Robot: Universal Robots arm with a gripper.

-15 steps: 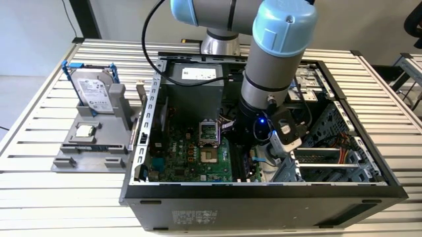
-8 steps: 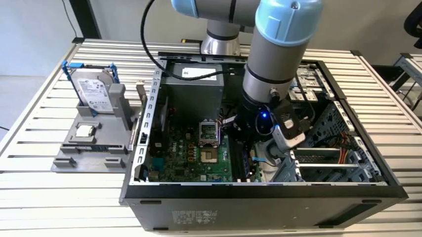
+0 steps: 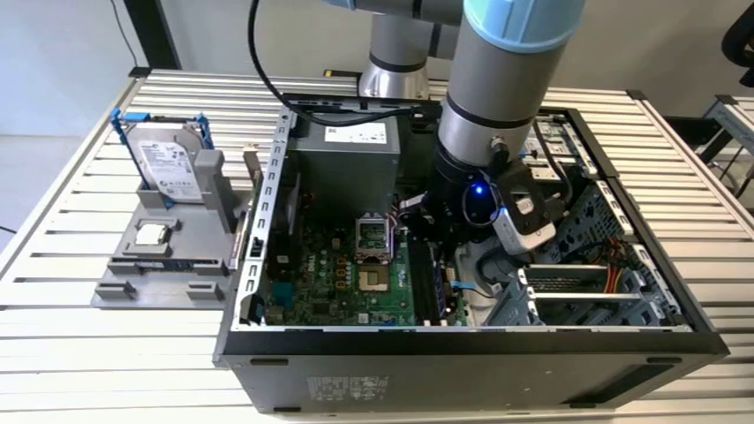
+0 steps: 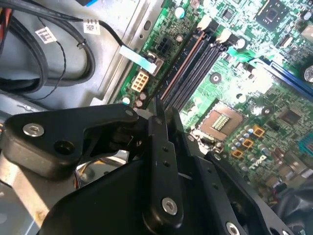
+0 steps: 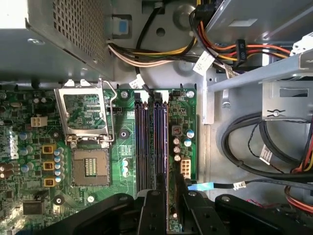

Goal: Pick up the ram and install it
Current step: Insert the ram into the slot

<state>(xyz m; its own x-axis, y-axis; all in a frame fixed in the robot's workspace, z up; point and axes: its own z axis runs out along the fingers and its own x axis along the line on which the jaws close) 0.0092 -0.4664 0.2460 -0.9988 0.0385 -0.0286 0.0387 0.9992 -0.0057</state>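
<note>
Gripper (image 5: 171, 185) of black linkage bars, in the first wrist view poised over the near end of the four long dark memory slots (image 5: 151, 142) on the green motherboard (image 5: 29, 161), beside the open square metal processor socket (image 5: 89, 166). Cannot tell how wide it stands, but the slim green ram stick is not in its grip; cannot place the ram with certainty. In the second wrist view, same black linkage close above the slots, running at a clear angle to them. In the exterior view, reaches down on the grey and light-blue arm (image 3: 501, 97) into the open black computer case (image 3: 471, 344), well apart from the grey parts fixture (image 3: 159, 274) on the exterior view's left. Judged good practice for seating: keep parallel to the chosen slot, check the white end latches (image 5: 142, 95) are open, press straight down and evenly, and stay off the thin blue-tipped cable (image 5: 200, 186) just beside.
</note>
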